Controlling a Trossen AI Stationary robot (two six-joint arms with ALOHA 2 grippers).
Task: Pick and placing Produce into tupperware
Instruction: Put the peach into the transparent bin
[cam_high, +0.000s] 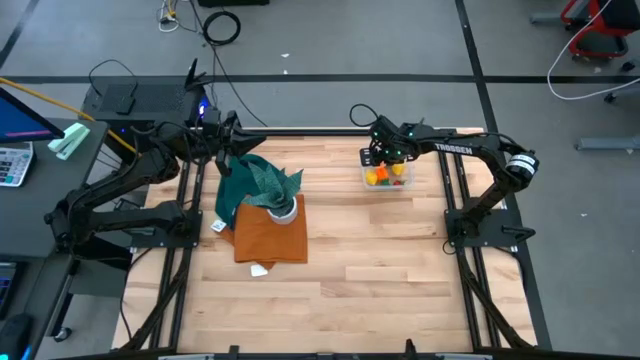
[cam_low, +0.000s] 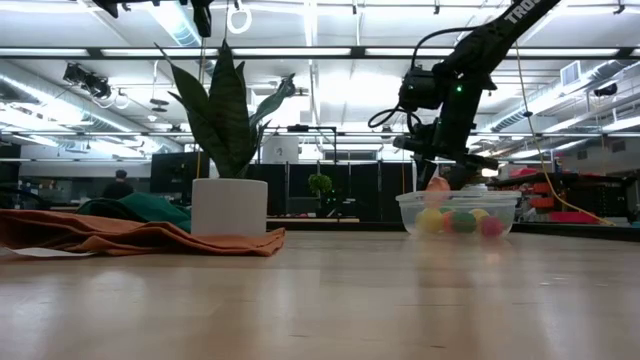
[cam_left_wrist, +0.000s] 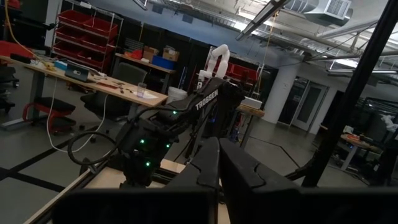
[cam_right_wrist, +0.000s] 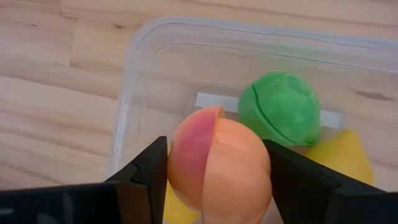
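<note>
The clear tupperware (cam_high: 398, 184) stands at the table's far right. It holds a green toy ball (cam_right_wrist: 280, 109) and yellow pieces (cam_right_wrist: 343, 155); in the low view, red and green produce (cam_low: 462, 222) shows through its wall. My right gripper (cam_right_wrist: 216, 149) hangs over the tupperware's left part, part open around an orange-pink toy fruit (cam_right_wrist: 230, 177). My left gripper (cam_left_wrist: 219, 167) is shut on nothing, raised high over the far left of the table (cam_high: 232, 135). My right gripper has the orange-pink fruit between its two fingers (cam_right_wrist: 146, 177). The fingers come from above, slanting steeply down. The fruit sits at about the height of the tupperware's rim (cam_low: 437, 186); whether it touches the produce below, I cannot tell.
A spiky potted plant in a white pot (cam_low: 229, 206) stands at the left middle on an orange cloth (cam_high: 270, 238), with a green cloth (cam_high: 236, 190) beside it. A white scrap (cam_high: 260, 268) lies near the cloth. The near half of the wooden table (cam_high: 380, 290) is bare.
</note>
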